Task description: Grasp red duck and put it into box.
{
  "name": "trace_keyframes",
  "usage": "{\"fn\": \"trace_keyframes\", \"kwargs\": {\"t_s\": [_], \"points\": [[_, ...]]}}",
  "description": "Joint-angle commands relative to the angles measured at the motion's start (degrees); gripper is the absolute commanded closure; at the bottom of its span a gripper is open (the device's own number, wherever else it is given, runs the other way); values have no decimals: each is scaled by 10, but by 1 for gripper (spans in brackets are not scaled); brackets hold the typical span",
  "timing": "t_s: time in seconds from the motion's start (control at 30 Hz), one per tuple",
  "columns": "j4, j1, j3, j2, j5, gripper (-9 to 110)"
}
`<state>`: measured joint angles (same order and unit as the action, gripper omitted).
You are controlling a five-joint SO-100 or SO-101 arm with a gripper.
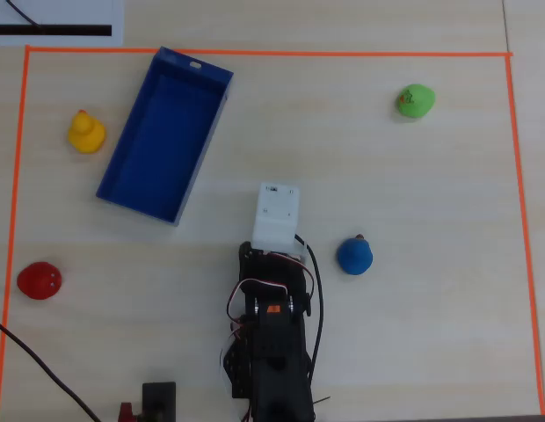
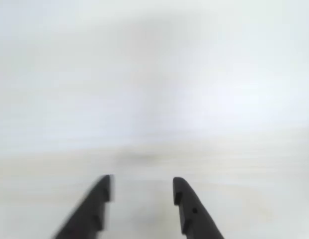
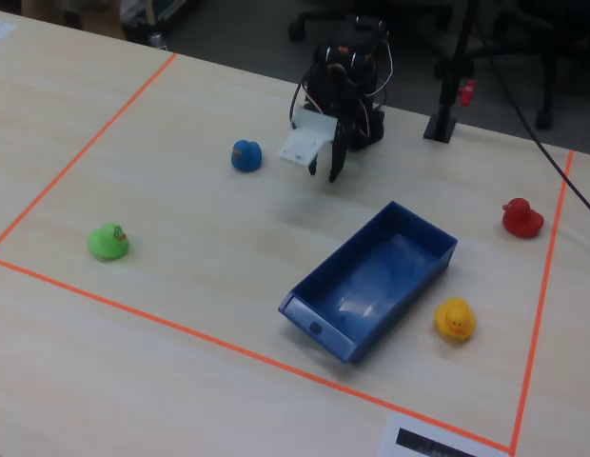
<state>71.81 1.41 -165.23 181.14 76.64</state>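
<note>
Pale wooden counter (image 1: 413,220) bounded by orange tape (image 1: 255,53). Blue box (image 1: 165,134), upper left of the overhead view, sits empty. Arm's jaws (image 2: 142,189), at the wrist view's lower edge, are spread with nothing between them. Red duck (image 1: 38,280) rests at lower left overhead, well apart from the box.

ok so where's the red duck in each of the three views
Overhead view: the red duck sits at the lower left, just inside the orange tape line, well apart from the blue box.
Wrist view: not in it; only the gripper over blurred table shows.
Fixed view: the red duck is at the right, beyond the box's far end.
Shared landmark: the blue box, with the yellow duck beside it.
</note>
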Motion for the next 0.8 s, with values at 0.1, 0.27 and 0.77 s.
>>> {"fn": "trace_keyframes", "kwargs": {"t_s": [0.1, 0.27, 0.77], "points": [[25, -91, 301, -279, -61, 74], [74, -236, 502, -453, -175, 72], [2, -620, 679, -770, -396, 72]]}}
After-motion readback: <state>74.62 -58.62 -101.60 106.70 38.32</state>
